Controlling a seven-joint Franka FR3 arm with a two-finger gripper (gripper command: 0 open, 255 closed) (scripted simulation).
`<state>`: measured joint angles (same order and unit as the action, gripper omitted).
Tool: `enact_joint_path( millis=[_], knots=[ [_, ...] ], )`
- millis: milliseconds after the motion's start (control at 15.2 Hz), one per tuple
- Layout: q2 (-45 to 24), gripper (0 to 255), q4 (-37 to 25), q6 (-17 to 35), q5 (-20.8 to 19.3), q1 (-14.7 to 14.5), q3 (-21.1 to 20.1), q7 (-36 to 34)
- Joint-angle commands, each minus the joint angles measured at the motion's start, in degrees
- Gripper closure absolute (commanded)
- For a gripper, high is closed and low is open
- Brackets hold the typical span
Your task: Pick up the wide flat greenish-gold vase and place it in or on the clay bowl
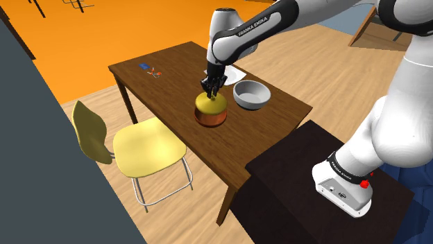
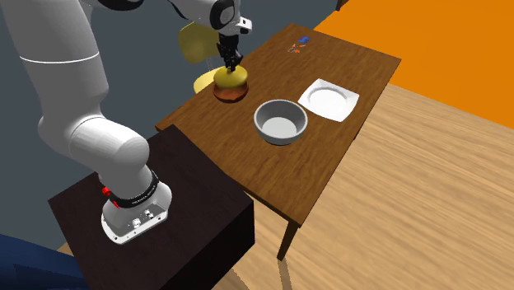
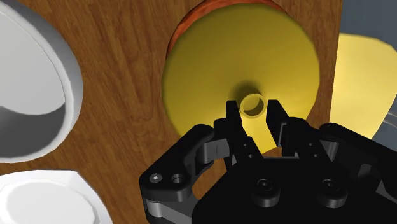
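The greenish-gold vase [image 3: 210,70] sits right on the reddish clay bowl [image 1: 210,119] and hides most of it, just a rim peeking out. The hand [image 3: 253,121] is pinched narrow on the vase's little neck. The grey bowl [image 1: 251,95] nearby on the table [image 1: 166,83] is cut off in the wrist view.

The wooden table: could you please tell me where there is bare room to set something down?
Free: the wide stretch between the grey bowl and the table end nearest the stand; also between the small coloured items and the clay bowl. Crowded: vase, gripper, grey bowl and white plate sit close.
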<state>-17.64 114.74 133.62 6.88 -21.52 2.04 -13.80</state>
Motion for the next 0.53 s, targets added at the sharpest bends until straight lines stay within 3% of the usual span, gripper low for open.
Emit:
enact_joint_path(
  millis=[0,462],
  knots=[
    [-0.93,255,0.33,1.3,0.17,0.04,-0.06,0.2],
    [-2.03,255,0.65,2.72,0.36,0.07,-0.14,0.41]
  ],
)
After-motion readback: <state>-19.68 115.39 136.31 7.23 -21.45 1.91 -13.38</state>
